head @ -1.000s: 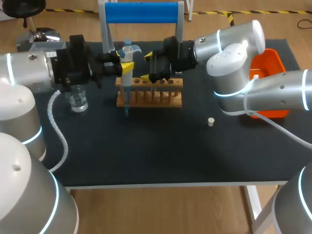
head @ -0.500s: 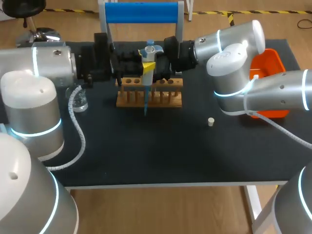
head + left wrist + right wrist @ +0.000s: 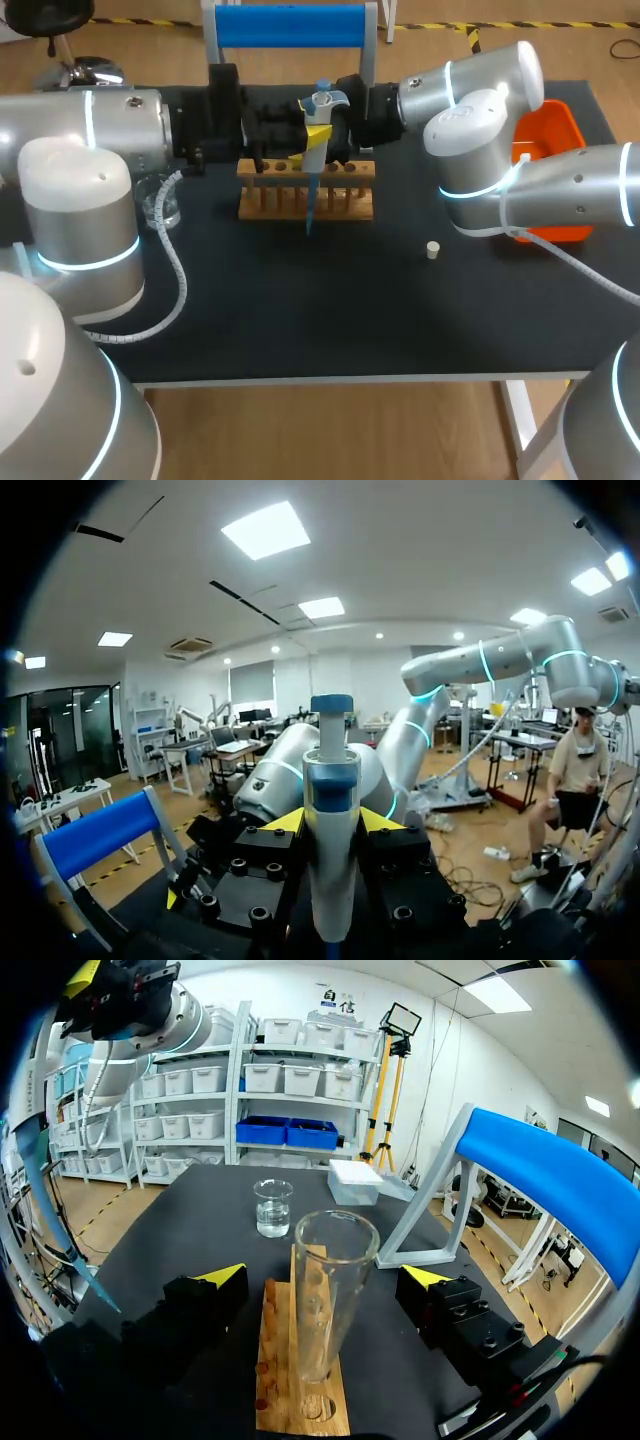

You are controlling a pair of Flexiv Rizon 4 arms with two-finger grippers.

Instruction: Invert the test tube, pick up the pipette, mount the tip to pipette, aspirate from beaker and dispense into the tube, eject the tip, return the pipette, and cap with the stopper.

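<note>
Pipette [image 3: 317, 138] held in left gripper [image 3: 332, 825] beside rack [image 3: 270, 206], right gripper [image 3: 325, 1280] wide around racked test tube [image 3: 328, 1290]

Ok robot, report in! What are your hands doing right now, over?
Left gripper shut on pipette, tip mounted. Right gripper open, either side of tube in rack. Tube mouth clear, stopper lying aside.

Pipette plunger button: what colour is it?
Blue. The plunger button tops the pale grey pipette; it shows best in the left wrist view.
</note>
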